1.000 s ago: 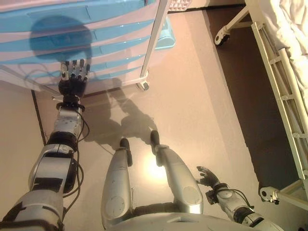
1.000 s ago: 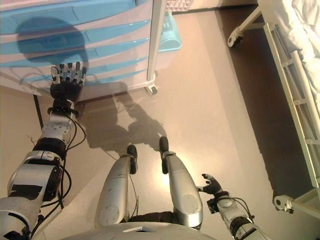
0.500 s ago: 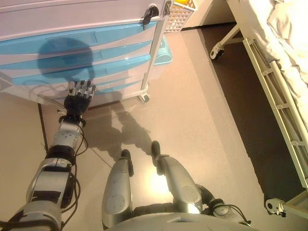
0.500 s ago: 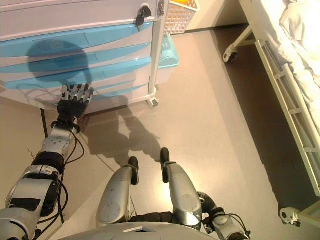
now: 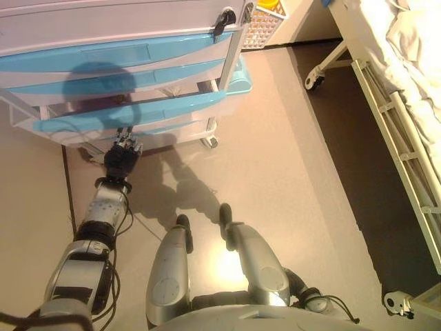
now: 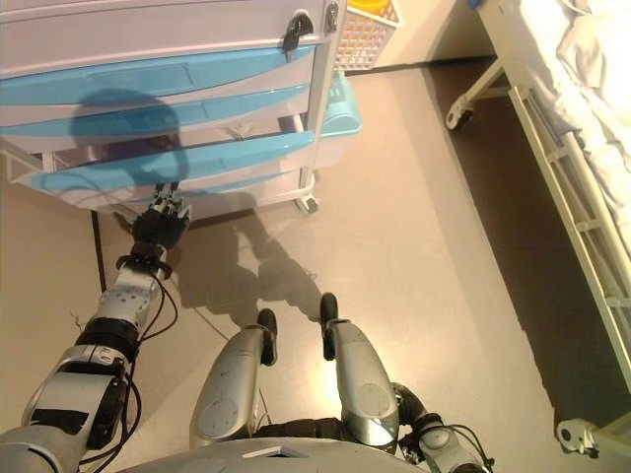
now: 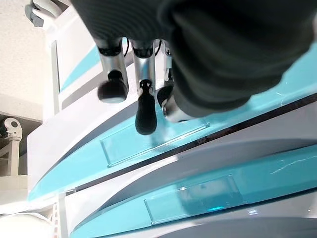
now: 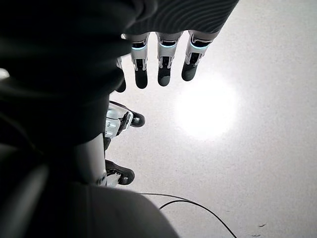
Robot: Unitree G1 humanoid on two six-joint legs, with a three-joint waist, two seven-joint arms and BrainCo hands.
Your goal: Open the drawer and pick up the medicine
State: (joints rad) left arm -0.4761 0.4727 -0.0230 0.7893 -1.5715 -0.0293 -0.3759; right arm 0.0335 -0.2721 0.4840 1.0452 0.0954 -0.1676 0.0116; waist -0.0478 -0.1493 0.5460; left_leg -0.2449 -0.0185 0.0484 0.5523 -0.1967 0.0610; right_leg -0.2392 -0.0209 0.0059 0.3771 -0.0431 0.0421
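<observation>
A white cabinet (image 5: 103,27) with several light-blue drawer fronts stands ahead on the left. One lower drawer (image 5: 131,117) is pulled partly out; its inside is dark with shadow and no medicine shows. My left hand (image 5: 121,157) is just under this drawer's front, fingers curled up onto its lower lip. In the left wrist view the curled fingers (image 7: 144,111) lie against the blue front (image 7: 124,153). My right hand (image 8: 163,69) hangs low at my right side over the floor, fingers straight, holding nothing.
A bed with a white rail frame (image 5: 393,117) and a caster (image 5: 313,81) runs along the right. A white basket (image 5: 265,21) and a light-blue bin (image 5: 240,74) sit by the cabinet's right side. A black key (image 5: 224,17) hangs at the top drawer.
The lower drawer has slid out towards me. My left hand has come back with it and its fingers have curled. The view has shifted a little.
</observation>
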